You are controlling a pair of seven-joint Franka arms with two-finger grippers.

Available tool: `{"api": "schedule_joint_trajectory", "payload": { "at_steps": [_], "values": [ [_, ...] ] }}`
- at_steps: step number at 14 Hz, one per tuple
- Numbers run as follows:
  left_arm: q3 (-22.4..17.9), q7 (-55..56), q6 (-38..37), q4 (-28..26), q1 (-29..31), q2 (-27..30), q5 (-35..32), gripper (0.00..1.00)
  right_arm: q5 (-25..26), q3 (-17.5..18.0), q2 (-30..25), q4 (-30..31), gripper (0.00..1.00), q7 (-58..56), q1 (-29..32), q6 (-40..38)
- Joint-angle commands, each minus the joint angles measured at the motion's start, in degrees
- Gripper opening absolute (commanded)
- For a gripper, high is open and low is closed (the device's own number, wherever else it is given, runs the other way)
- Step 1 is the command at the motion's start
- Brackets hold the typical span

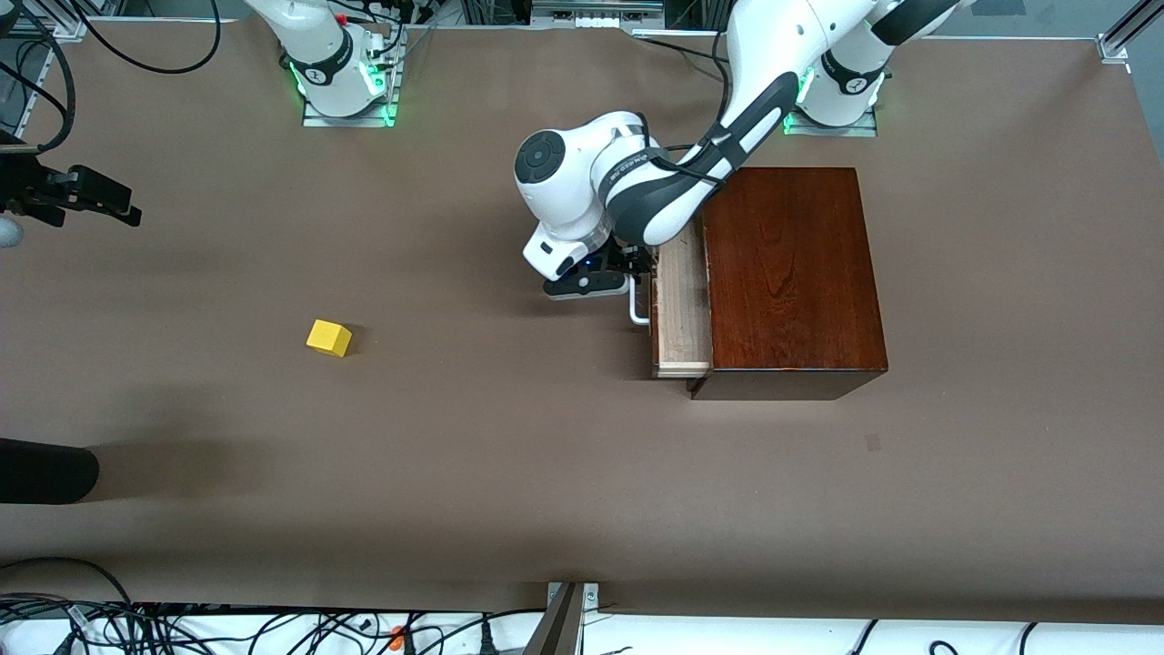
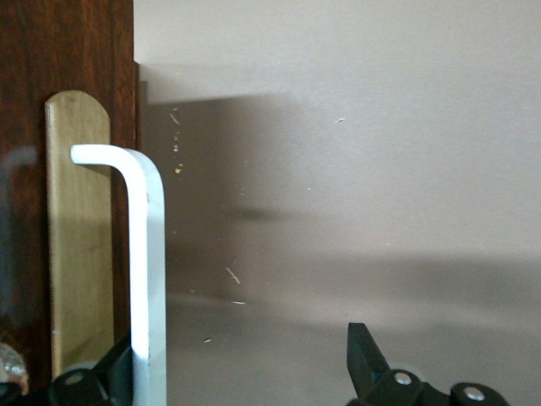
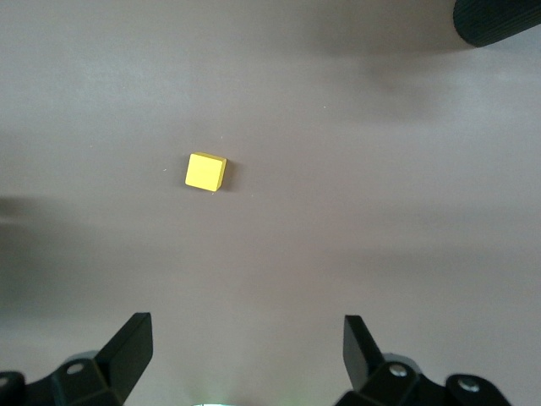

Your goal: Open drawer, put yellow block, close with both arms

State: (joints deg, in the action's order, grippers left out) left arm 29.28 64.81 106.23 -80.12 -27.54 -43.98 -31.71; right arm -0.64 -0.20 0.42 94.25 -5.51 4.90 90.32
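The glossy mahogany box (image 1: pixel 791 273) stands near the left arm's base. Its drawer (image 1: pixel 682 309) is pulled out a little, showing the pale wood tray. The white bar handle (image 1: pixel 639 309) also shows in the left wrist view (image 2: pixel 148 254). My left gripper (image 1: pixel 627 273) is open at the handle (image 2: pixel 241 355): the bar lies between the fingers, close against one of them, and the other stands well apart. The yellow block (image 1: pixel 329 337) lies on the table toward the right arm's end. My right gripper (image 1: pixel 109 202) is open and empty in the air, with the block in its wrist view (image 3: pixel 205 172).
A black rounded object (image 1: pixel 45 470) lies at the table edge toward the right arm's end, nearer the front camera than the block; it also shows in the right wrist view (image 3: pixel 499 21). Cables (image 1: pixel 182 628) run along the front edge.
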Motion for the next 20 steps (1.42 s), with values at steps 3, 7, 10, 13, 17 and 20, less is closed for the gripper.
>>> {"api": "schedule_joint_trajectory", "payload": {
  "at_steps": [3, 7, 10, 13, 17, 20],
  "values": [
    [0.6, 1.4, 0.6, 6.2, -3.1, -3.8, 0.6, 1.0, -0.7, 0.5, 0.8, -1.1, 1.0, 0.5, 0.8, -0.8],
    [0.6, 1.5, 0.7, 8.2, -3.8, -4.5, 1.7, 1.0, -2.3, 0.4, 3.2, -1.1, 1.0, 0.6, 1.0, 0.6],
    [0.6, 2.0, 0.7, 10.5, -4.7, -5.9, 1.8, 1.0, -6.8, 0.3, 7.1, -1.1, 1.0, 6.5, 1.0, 3.3],
    [0.6, 2.2, 0.8, 11.8, -5.6, -6.9, 1.9, 1.0, -8.1, 1.0, 11.1, -0.7, 1.0, 17.3, 0.1, 7.3],
    [0.7, 2.3, 3.6, 11.8, -5.8, -6.7, 2.5, 1.0, -8.2, 1.1, 16.9, 0.7, 1.0, 27.4, -4.0, 13.0],
    [0.8, 2.2, 3.3, 11.7, -5.6, -5.8, 2.8, 1.0, -7.6, 1.0, 18.0, 7.8, 1.0, 27.7, -4.8, 21.7]
  ]
}}
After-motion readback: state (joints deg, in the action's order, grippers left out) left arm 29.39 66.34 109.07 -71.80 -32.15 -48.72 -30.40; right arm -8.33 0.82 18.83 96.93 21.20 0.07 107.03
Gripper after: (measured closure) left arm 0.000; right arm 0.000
